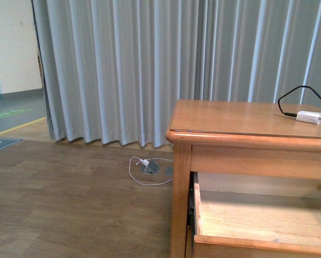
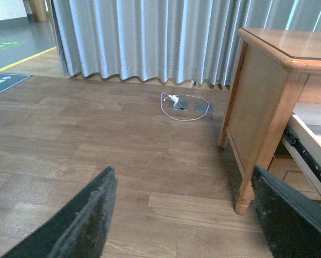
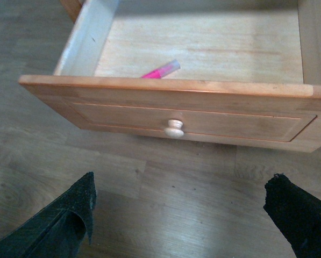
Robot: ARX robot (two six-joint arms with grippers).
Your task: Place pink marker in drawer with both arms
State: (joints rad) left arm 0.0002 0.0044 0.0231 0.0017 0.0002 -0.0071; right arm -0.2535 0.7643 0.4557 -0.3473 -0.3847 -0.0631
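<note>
Both claws released, holding nothing: left gripper (image 2: 184, 215) spread over floor (image 2: 122, 145) beside cabinet (image 2: 262, 91), right gripper (image 3: 182, 215) spread in front of knob (image 3: 174, 128) of drawer (image 3: 230, 121). Pink marker (image 3: 161, 70) lying inside drawer, just behind front panel. Drawer pulled out under worktop (image 1: 230, 118) front edge. Charger plug (image 1: 309, 116) nr worktop's right edge.

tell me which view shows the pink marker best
The right wrist view: the pink marker lies inside the open drawer, one end hidden behind the front panel. The front view shows part of the drawer's inside but no marker; the left wrist view only its side.
</note>
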